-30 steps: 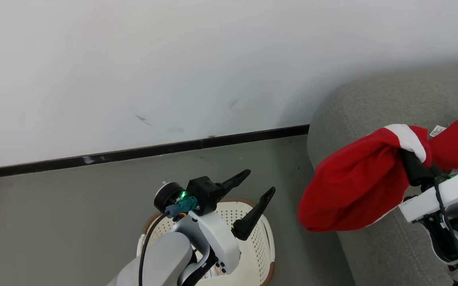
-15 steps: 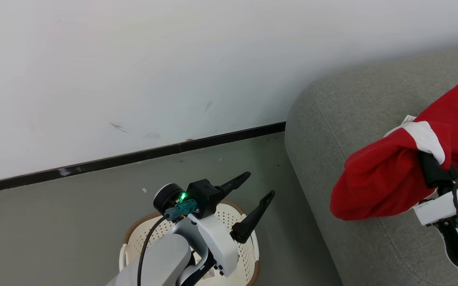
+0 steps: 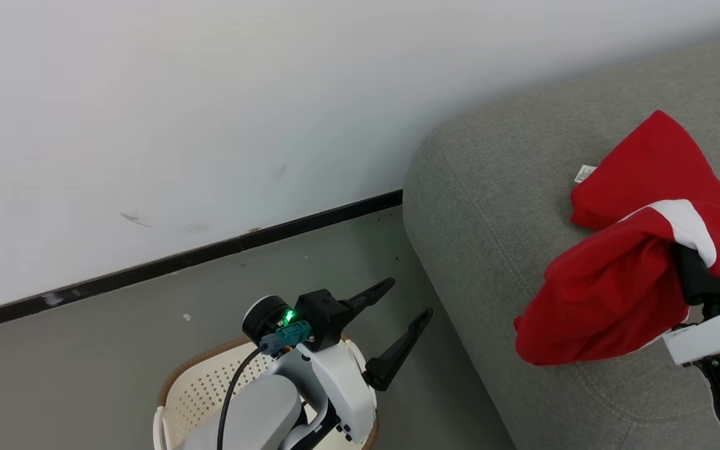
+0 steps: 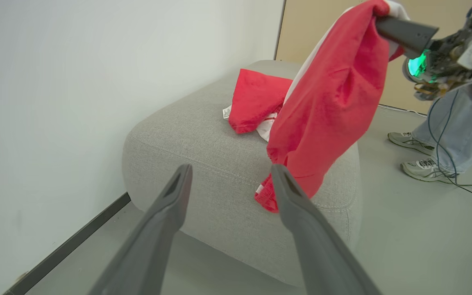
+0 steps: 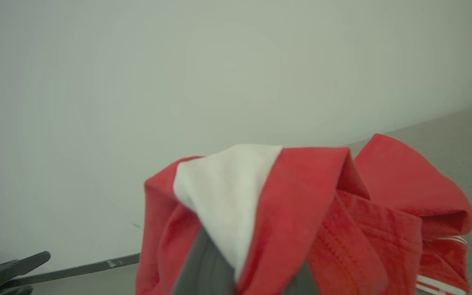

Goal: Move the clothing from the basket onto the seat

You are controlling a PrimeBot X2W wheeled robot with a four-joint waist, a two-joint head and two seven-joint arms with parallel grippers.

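The right gripper [image 3: 688, 265] has its jaws closed tight on a fold of the red garment [image 3: 604, 300], which drapes down from them over the grey seat [image 3: 491, 206]. A second red garment [image 3: 647, 162] lies on the seat just behind it. The left gripper [image 3: 410, 297], jaws spread wide and empty, hovers by the basket [image 3: 197, 387], well apart from both garments.

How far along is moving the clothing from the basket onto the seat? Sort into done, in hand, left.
Done: one red garment lies on the seat. In hand: the right claw is shut on a second garment, hanging over the seat, not yet released. Left: letting it go. The open left claw hovers above the basket, whose visible part holds no clothing.
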